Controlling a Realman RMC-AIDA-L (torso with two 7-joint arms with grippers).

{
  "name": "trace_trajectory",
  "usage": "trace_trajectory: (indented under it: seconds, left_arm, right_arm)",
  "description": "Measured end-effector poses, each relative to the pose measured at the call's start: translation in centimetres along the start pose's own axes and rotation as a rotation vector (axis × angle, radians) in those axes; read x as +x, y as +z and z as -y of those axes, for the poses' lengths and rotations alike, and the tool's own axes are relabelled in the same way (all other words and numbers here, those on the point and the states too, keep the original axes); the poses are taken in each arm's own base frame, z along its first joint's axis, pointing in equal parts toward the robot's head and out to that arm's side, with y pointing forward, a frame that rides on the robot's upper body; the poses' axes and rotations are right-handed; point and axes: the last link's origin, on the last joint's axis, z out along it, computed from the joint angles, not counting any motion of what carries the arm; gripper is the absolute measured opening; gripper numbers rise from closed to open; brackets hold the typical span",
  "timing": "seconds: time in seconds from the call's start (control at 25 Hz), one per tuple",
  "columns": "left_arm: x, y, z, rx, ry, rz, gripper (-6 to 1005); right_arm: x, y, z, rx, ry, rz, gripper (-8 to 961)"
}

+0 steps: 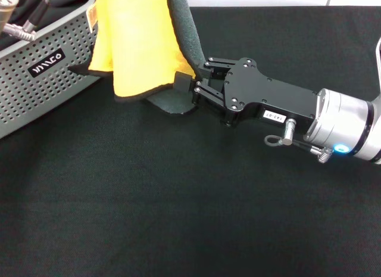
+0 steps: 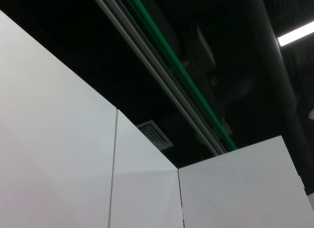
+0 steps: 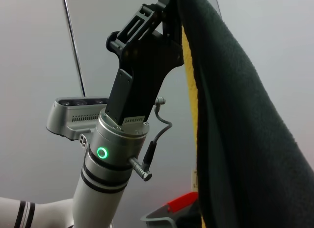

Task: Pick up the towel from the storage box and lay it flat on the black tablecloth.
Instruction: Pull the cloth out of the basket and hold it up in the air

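The towel [image 1: 134, 44] hangs upright from above the head view, yellow face toward me and dark grey face [image 3: 235, 130] behind. Its lower grey fold hangs above the black tablecloth [image 1: 178, 199]. My right gripper [image 1: 186, 85] reaches in from the right and is closing on the towel's lower side edge, one black pad [image 1: 181, 81] lying on the yellow face. The right wrist view shows my left gripper [image 3: 164, 7] held high, shut on the towel's top edge. The storage box [image 1: 41, 86], grey and perforated with a black label, stands at the back left, just beside the towel.
The tablecloth spreads wide in front of and to the right of the box. A cable and silver connector [image 1: 18, 30] of the left arm lie over the box. The left wrist view shows only white panels [image 2: 59, 154] and ceiling.
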Motion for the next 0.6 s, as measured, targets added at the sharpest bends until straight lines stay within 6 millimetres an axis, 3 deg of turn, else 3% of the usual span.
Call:
trace_trajectory:
  seconds: [0.28,0.52,0.6]
  left_arm:
    - [0.22,-0.32,0.11,0.016,0.003,-0.010,15]
    - [0.24,-0.76,0.09,0.028,0.003,-0.005,15]
    - [0.29,-1.00,0.06,0.033,0.004,-0.003,15]
  right_arm:
    - [0.07,-0.06,-0.16,-0.004,-0.002,0.000,256]
    - [0.10,-0.01,-0.34,-0.021,-0.021,-0.012,65]
    - [0.05,0.01,-0.39,-0.027,-0.023,-0.012,41]
